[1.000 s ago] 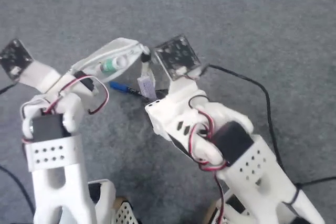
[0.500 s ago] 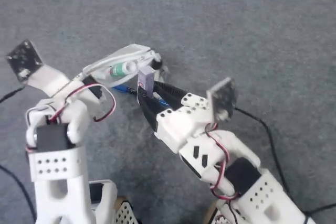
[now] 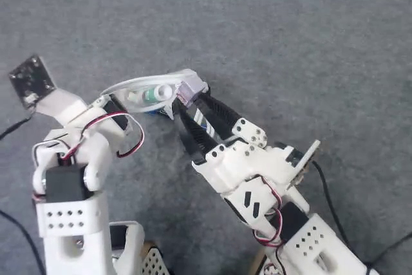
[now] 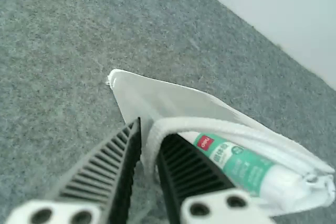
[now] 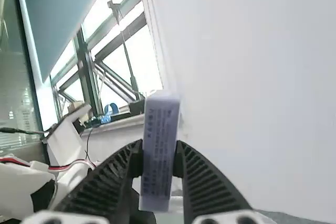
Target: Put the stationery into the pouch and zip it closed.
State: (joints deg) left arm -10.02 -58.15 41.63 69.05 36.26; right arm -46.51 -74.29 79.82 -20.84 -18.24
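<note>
At the mouth of the pouch (image 3: pixel 138 85), the right gripper (image 3: pixel 192 102) is clamped on a lavender block (image 3: pixel 188 90), and the left gripper (image 4: pixel 147 129) pinches the pouch rim. Risks: the block catches the lip and falls outside, or a hard push pulls the rim free, letting the glue tube (image 4: pixel 236 163) slide out.

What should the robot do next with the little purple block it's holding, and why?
Probably ease the right gripper forward so the purple block slides into the pouch, then let go. The block is pinched between the right fingers right at the pouch's end, the left gripper holds the pouch's edge, and a green-labelled tube lies inside.
</note>
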